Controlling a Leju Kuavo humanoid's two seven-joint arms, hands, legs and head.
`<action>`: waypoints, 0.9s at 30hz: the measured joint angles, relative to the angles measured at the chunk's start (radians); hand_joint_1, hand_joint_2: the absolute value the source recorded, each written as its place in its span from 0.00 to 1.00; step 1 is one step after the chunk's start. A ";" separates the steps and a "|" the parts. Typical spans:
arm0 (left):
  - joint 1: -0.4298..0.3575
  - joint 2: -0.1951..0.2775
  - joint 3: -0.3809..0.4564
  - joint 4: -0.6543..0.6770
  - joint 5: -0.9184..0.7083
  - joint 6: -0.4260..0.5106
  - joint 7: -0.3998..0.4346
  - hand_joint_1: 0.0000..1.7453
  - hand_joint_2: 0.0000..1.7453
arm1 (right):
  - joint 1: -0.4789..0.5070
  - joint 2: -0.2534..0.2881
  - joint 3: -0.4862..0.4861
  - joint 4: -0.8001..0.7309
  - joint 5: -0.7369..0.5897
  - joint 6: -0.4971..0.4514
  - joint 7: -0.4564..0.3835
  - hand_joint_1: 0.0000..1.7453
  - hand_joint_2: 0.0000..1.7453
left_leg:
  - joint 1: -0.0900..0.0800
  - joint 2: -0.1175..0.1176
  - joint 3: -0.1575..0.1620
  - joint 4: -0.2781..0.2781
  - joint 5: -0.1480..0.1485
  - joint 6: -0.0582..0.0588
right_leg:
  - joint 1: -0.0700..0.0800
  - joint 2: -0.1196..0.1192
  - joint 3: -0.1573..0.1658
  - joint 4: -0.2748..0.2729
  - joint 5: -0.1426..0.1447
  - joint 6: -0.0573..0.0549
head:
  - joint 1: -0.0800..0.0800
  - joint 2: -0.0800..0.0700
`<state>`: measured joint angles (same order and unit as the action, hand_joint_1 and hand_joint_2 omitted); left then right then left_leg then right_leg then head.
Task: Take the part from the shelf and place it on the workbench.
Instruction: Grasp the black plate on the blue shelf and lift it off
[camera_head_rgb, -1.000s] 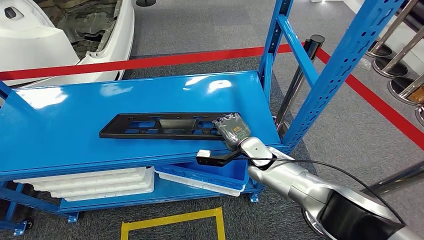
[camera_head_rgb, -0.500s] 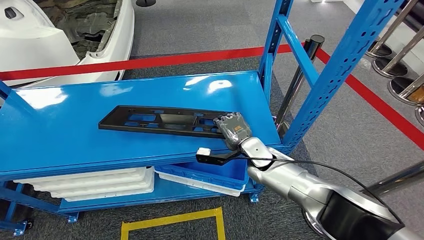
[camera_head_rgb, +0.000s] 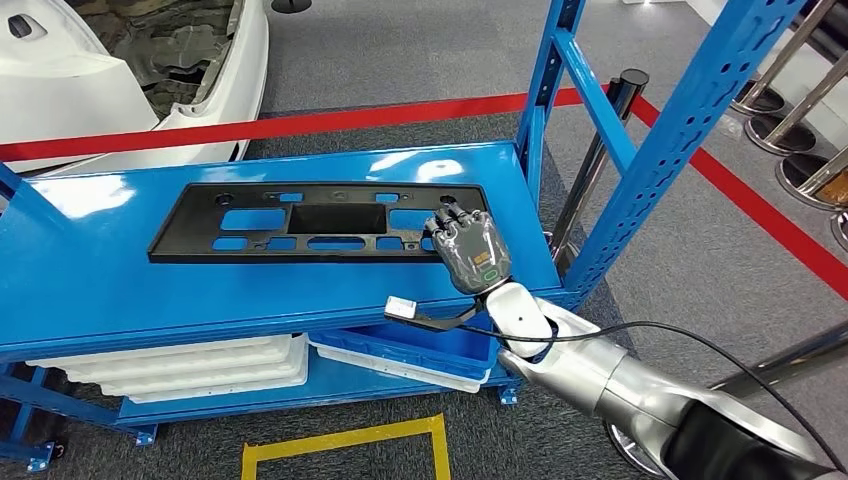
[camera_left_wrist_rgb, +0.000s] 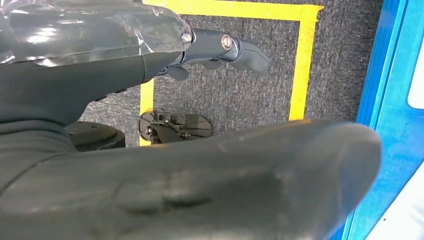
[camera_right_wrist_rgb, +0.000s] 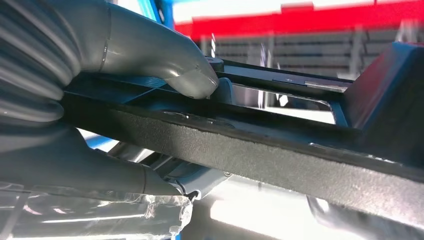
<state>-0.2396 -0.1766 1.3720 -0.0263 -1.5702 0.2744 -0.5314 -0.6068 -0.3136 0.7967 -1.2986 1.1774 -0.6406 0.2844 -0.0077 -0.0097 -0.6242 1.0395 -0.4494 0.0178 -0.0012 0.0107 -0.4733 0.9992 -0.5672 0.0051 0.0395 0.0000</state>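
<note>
The part (camera_head_rgb: 315, 222) is a long, flat black plastic panel with a matte surface, pierced by rectangular and slotted cut-outs and a larger oblong recess near its middle; blue shows through the openings. It sits over the glossy blue metal shelf (camera_head_rgb: 120, 290), its long edge running across the shelf and its right end in the right hand (camera_head_rgb: 470, 250). That hand, grey and dark with a small green and orange mark on its back, grips the panel's end: in the right wrist view the thick, smooth grey thumb (camera_right_wrist_rgb: 185, 75) presses on one face of the part (camera_right_wrist_rgb: 280, 150) while the fingers lie against the other, so the rough, grainy edge of the panel is clamped between them. The silver forearm reaches up from the lower right, with a black cable looping over it. In the left wrist view the left hand (camera_left_wrist_rgb: 220, 50) hangs over grey carpet, with dark fingers that curl loosely and touch nothing. Bright yellow floor tape (camera_left_wrist_rgb: 302, 65) marks a rectangle on the carpet. The shelf's perforated blue upright (camera_head_rgb: 690, 120) rises at the right, and under the shelf lie stacked white trays (camera_head_rgb: 190, 365) and a blue bin (camera_head_rgb: 440, 350). A red strip (camera_head_rgb: 300, 122) crosses the grey carpet beyond, beside a white car body panel (camera_head_rgb: 60, 90).
</note>
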 joint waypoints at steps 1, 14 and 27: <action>0.000 0.000 0.000 0.000 0.000 0.000 0.000 0.00 0.00 | 0.009 0.000 -0.007 -0.028 0.027 -0.003 0.005 1.00 1.00 | 0.000 0.000 0.000 0.000 0.000 0.000 | 0.000 0.000 0.000 0.000 0.000 0.000 | 0.000 0.000; 0.000 0.000 0.002 0.000 0.000 0.007 -0.005 0.00 0.00 | 0.073 0.001 -0.049 -0.265 0.131 -0.003 -0.011 1.00 1.00 | 0.000 0.000 0.000 -0.001 0.000 0.000 | 0.000 0.000 0.001 0.000 0.000 0.000 | 0.000 0.000; 0.000 0.000 0.009 0.000 0.000 0.004 -0.064 0.00 0.00 | 0.150 0.051 -0.004 -0.510 0.227 0.060 -0.045 1.00 1.00 | 0.000 0.000 0.000 -0.001 0.000 0.000 | 0.000 0.000 0.001 0.000 -0.001 -0.001 | 0.000 0.000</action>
<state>-0.2400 -0.1770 1.3811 -0.0263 -1.5702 0.2782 -0.5954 -0.4563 -0.2630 0.7926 -1.8091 1.4041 -0.5811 0.2396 -0.0076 -0.0099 -0.6239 1.0384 -0.4494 0.0177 -0.0010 0.0104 -0.4727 0.9991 -0.5678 0.0043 0.0397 0.0000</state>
